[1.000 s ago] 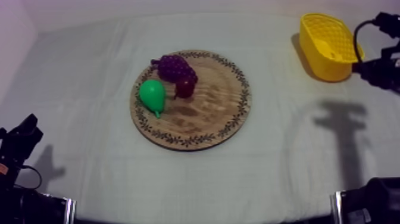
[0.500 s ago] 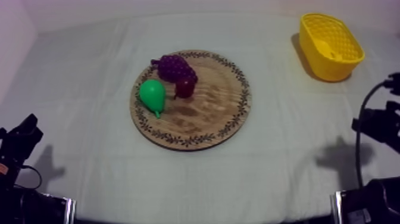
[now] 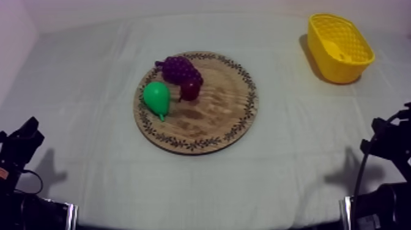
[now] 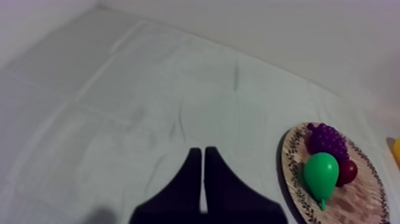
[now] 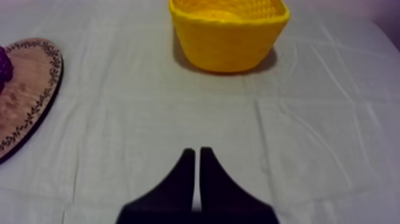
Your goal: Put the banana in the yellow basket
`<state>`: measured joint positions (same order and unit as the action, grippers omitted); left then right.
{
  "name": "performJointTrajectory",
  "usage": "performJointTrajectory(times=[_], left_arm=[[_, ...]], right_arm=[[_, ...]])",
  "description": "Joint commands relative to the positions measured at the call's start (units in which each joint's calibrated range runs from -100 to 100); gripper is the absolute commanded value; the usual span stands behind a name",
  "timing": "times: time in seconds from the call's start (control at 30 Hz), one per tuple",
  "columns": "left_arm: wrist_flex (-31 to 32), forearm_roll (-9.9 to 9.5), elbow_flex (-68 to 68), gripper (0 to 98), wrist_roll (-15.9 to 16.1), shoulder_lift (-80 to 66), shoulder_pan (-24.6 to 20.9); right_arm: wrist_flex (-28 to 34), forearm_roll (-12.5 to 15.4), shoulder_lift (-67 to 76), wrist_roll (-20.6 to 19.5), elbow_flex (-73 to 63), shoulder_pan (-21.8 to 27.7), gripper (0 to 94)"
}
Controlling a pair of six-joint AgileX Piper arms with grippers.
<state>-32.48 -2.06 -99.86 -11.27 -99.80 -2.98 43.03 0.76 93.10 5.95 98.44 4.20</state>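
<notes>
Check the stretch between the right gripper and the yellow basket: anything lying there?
Nothing. In the right wrist view, bare cloth runs from the right gripper up to the yellow basket, with no fruit or other thing on it.

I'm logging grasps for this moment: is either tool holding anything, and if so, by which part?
Nothing is held. The left tool and the right tool are each shut into a narrow wedge with nothing between.

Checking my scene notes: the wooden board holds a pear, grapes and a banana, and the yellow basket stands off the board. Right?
Not quite: the top view shows a small red fruit, not a banana, on the wooden board with the pear and grapes. The yellow basket does stand off the board.
</notes>
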Motion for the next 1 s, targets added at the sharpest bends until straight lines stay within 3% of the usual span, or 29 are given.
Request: performJointTrajectory(times=[0.0, 0.3, 0.6, 0.97], left_arm=[[0.0, -0.01, 0.0, 0.1, 0.0, 0.0, 0.0], [0.0, -0.01, 0.0, 0.1, 0.0, 0.0, 0.0], [0.0, -0.01, 0.0, 0.1, 0.0, 0.0, 0.0], [0.0, -0.01, 0.0, 0.1, 0.0, 0.0, 0.0]], right_arm=[[0.4, 0.1, 1.4, -0.4, -0.2, -0.1, 0.8], [1.2, 0.1, 2.6, -1.1, -0.4, 0.8, 0.8], [-5.5, 0.3, 2.7, 5.0, 1.1, 0.9, 0.8], [-6.0, 0.3, 2.7, 5.8, 1.2, 0.9, 0.8]])
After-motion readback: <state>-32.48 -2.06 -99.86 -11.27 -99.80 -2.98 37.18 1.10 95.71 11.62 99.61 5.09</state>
